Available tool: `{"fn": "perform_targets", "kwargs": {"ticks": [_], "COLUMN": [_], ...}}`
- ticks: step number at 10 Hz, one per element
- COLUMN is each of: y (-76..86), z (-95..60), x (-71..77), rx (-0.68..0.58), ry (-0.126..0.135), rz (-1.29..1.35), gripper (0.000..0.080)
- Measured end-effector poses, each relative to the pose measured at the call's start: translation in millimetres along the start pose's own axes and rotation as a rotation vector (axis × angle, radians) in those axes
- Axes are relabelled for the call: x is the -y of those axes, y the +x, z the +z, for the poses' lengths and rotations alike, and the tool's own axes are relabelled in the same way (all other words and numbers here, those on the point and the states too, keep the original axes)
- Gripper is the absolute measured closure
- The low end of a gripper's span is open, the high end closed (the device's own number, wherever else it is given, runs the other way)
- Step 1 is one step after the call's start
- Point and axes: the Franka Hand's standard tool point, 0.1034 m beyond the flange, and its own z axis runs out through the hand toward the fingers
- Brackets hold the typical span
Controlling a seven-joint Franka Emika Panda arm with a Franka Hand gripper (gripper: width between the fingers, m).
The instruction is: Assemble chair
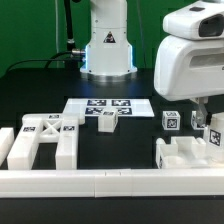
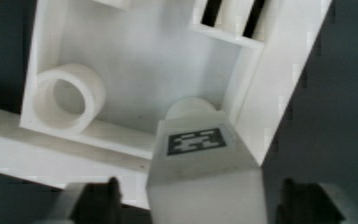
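**A:** What lies around the gripper (image 2: 202, 206)?

**B:** Directly beneath it is a white panel part (image 2: 87, 60) of the chair, with a round hole (image 2: 60, 96) and narrow slots. It lies just beyond the fingers (image 2: 96, 203). A square leg (image 2: 197, 150) stands between the fingers with its tag facing the wrist camera. Its far end is right up against the panel part.

**A:** And beside it?

**B:** A small tagged cube sits on the dark table (image 1: 40, 85), just beside the gripper toward the exterior view's left.

**A:** Farther off?

**B:** The marker board (image 1: 105, 106) lies flat, well away from the gripper, between it and the robot base (image 1: 106, 45). An X-braced frame (image 1: 45, 140) rests well apart from the gripper at the exterior view's left. The long border rail (image 1: 100, 182) runs along the table's near edge and passes in front of the gripper.

**A:** Does anything stand in the way?

**B:** The panel part crowds the square leg on one side. In the exterior view, the picture's right edge cuts off part of the fingers.

**A:** How do the jaws stand?

**B:** They are partly drawn in, with one dark finger on each side of the square leg. A thin dark strip seems to show between the leg and each finger. The wrist view is too blurred to tell whether the pads press on the leg or only straddle it.
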Motion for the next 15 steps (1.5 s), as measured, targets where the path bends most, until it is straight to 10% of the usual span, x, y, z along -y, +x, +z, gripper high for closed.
{"fn": "perform_targets", "kwargs": {"ticks": [1,15], "y": [0.0,7.4], "z": [0.0,1.8], "x": [0.1,6.7], "rx": [0.0,0.009], "ry": [0.001,0.073], "rz": [0.008,1.231], "gripper": [0.0518,0.0503]}}
